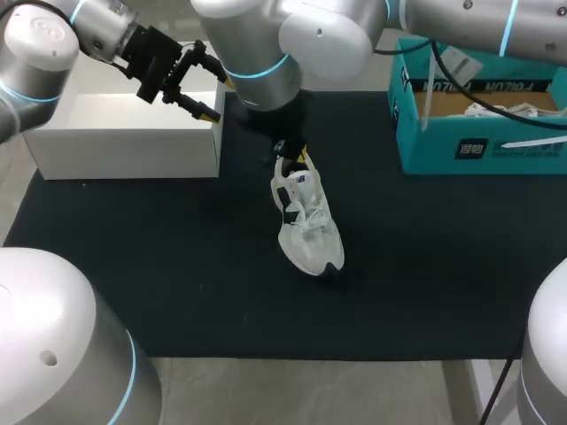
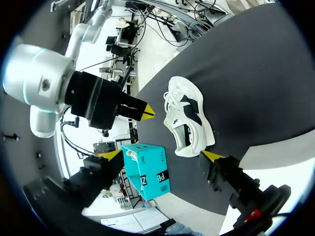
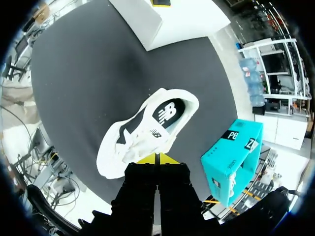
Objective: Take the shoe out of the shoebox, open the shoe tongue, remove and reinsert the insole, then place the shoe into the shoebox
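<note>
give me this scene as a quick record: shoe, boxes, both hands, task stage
shoe: white, lying on the black mat, outside both boxes
insole: dark, inside the shoe
shoebox: teal, open, far right
white box: far left
left hand: open, empty, near the white box
right hand: shut, above the shoe's heel end; appears apart from it
stage: shoe out of the shoebox, insole not yet removed

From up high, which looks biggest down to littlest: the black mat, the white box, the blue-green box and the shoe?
1. black mat, biggest.
2. white box and teal shoebox: about alike. The shoebox runs off the view's edge, so I cannot rank them.
3. shoe, littlest.
</note>
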Robot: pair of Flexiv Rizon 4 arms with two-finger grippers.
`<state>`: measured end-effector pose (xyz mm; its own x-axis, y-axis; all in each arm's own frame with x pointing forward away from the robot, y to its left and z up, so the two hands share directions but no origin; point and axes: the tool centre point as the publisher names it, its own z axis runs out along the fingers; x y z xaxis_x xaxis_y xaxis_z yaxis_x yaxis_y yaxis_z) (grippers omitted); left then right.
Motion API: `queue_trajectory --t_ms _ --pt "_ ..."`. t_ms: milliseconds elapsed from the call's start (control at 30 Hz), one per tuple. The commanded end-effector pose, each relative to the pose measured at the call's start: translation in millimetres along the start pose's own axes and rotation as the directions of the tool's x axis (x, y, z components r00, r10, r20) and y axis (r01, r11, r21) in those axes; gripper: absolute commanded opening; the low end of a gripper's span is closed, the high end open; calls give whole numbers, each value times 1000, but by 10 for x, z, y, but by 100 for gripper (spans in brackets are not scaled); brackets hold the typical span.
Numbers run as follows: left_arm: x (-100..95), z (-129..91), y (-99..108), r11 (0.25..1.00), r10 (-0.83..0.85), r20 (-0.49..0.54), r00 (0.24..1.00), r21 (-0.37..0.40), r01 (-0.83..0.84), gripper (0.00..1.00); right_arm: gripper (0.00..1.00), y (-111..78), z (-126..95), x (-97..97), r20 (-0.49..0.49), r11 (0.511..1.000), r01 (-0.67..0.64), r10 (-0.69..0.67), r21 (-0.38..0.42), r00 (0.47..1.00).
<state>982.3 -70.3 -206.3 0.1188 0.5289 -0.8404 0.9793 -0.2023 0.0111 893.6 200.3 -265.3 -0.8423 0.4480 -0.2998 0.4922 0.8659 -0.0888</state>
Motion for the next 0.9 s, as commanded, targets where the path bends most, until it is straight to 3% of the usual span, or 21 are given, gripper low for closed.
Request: queue_trajectory --t_ms 33,300,367,733,800,900 --pt "-4 3 -12 1000 1 -3 1000 -3 -1 100 0 -113 -12 -28 6 953 235 -238 -190 971" --pt "-4 3 -12 1000 1 -3 1000 -3 -1 100 0 -97 34 -33 0 951 253 -258 -178 966" --pt "-4 3 -12 1000 1 -3 1000 -3 -1 100 0 -60 39 -92 -6 945 233 -241 -229 970" --pt "-4 3 -12 1000 1 -3 1000 -3 -1 100 1 100 108 -384 -6 938 273 -281 -215 960" --pt "-4 3 -12 1000 1 -3 1000 -3 -1 100 23 137 140 -437 4 938 275 -281 -211 960" --pt "-4 3 -12 1000 1 -3 1000 -3 -1 100 33 196 164 -516 15 935 279 -283 -219 959"
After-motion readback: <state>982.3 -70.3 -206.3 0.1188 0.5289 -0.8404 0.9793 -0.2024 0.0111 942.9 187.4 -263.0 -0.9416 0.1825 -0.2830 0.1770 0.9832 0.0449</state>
